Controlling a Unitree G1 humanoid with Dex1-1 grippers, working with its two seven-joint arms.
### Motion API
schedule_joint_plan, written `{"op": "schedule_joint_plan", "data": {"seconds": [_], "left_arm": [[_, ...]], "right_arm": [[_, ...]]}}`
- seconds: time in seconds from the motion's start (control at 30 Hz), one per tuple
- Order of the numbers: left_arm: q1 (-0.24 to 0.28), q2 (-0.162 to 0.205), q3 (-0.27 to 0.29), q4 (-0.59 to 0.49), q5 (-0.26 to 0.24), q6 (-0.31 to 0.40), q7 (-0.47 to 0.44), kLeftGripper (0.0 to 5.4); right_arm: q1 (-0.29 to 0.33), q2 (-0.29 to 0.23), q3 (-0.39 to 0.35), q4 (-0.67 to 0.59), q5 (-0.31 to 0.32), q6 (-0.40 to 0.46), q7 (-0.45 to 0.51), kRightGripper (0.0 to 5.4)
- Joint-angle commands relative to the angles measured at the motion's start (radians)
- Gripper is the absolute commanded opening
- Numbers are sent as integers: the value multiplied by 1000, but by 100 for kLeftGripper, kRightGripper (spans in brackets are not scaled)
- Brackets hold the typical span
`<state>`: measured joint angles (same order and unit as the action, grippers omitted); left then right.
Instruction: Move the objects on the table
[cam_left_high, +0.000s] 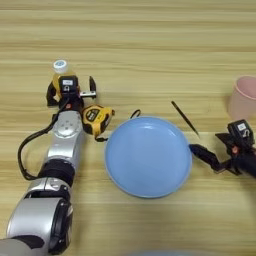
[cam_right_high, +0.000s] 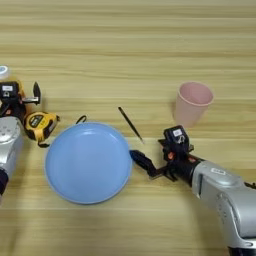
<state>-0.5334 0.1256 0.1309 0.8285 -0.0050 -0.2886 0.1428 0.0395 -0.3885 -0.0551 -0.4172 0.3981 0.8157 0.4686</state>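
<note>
A round light-blue plate (cam_left_high: 147, 156) lies in the middle of the table (cam_left_high: 150, 40). My right gripper (cam_right_high: 148, 159) is open just right of the plate, with one black finger (cam_right_high: 142, 161) at the plate's right rim. The pink cup (cam_right_high: 192, 102) stands upright and free behind that gripper. At the left, my left gripper (cam_left_high: 71, 90) is open around the small orange-drink bottle (cam_left_high: 59, 72) with its white cap. The yellow-and-black tape measure (cam_left_high: 96, 119) lies between this gripper and the plate, beside my left forearm.
A thin black stick (cam_right_high: 130, 124) lies slanted on the wood between the plate and the cup. The tape measure's black strap loop (cam_left_high: 135, 113) curls by the plate's far-left rim. A black cable (cam_left_high: 25, 150) loops beside my left arm.
</note>
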Motion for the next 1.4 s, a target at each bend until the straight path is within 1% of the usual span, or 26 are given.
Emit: {"op": "schedule_joint_plan", "data": {"seconds": [0.03, 0.23, 0.33, 0.4, 0.53, 0.7, 0.87, 1.13, 1.3, 1.4], "left_arm": [[-11, -4, -5, 4, 9, 11, 4, 540], [-10, -4, -5, 0, 8, 12, 4, 540], [-7, -4, -5, -2, 9, 12, 4, 540], [-6, -5, -6, -4, 9, 12, 4, 540], [-5, -6, -6, -6, 9, 12, 4, 540], [-3, -7, -7, -10, 9, 13, 5, 540], [0, -9, -7, -16, 9, 14, 5, 540], [6, -11, -8, -27, 10, 16, 6, 540], [7, -11, -8, -30, 10, 18, 5, 540], [9, -11, -8, -34, 9, 19, 5, 540]], "right_arm": [[-20, -6, 9, 27, -42, -56, -26, 537], [-23, -4, 44, 23, -56, -101, -18, 537], [-38, 7, 94, 32, -68, -130, -7, 537], [-48, 9, 135, 41, -92, -172, 1, 537], [-78, 5, 218, 83, -174, -291, 14, 537], [-140, 27, 297, 193, -291, -442, -4, 537], [-198, 53, 339, 311, -381, -562, -25, 537], [-276, 88, 388, 528, -507, -713, -53, 537], [-331, 101, 420, 668, -604, -829, -103, 537], [-368, 115, 430, 749, -648, -888, -139, 537]]}}
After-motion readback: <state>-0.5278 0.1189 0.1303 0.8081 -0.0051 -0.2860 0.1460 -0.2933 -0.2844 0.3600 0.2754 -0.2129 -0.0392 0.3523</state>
